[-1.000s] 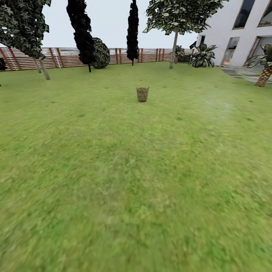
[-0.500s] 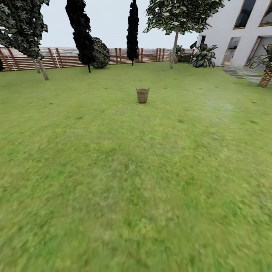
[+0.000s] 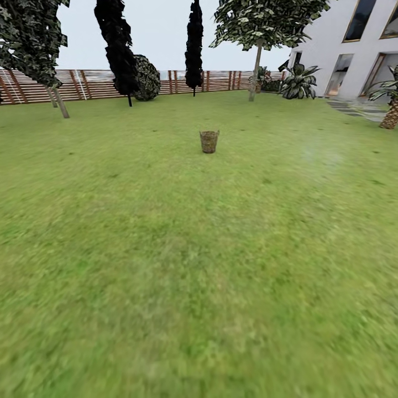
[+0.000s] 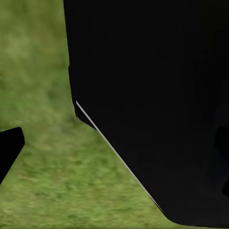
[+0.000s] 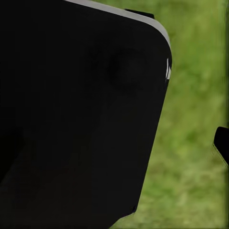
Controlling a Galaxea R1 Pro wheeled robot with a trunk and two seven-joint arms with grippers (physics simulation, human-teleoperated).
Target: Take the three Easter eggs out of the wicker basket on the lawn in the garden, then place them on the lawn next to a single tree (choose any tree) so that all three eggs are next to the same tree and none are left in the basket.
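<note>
Grass of the lawn [image 3: 166,265] spreads before us, one wicker basket [image 3: 209,141] standing upright at twelve o'clock, well apart. Left to right we count one pale-trunked tree [image 3: 59,102] at ten o'clock, one more [image 3: 255,66] at one o'clock. We cannot see the eggs; we judge them light, smooth, best pinched across the middle. Neither claw's state can we tell.

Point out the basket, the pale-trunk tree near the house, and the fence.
basket [image 3: 209,142], head view, woven side wall.
tree [image 3: 255,72], head view, mid trunk.
fence [image 3: 94,84], head view, slats at left.
</note>
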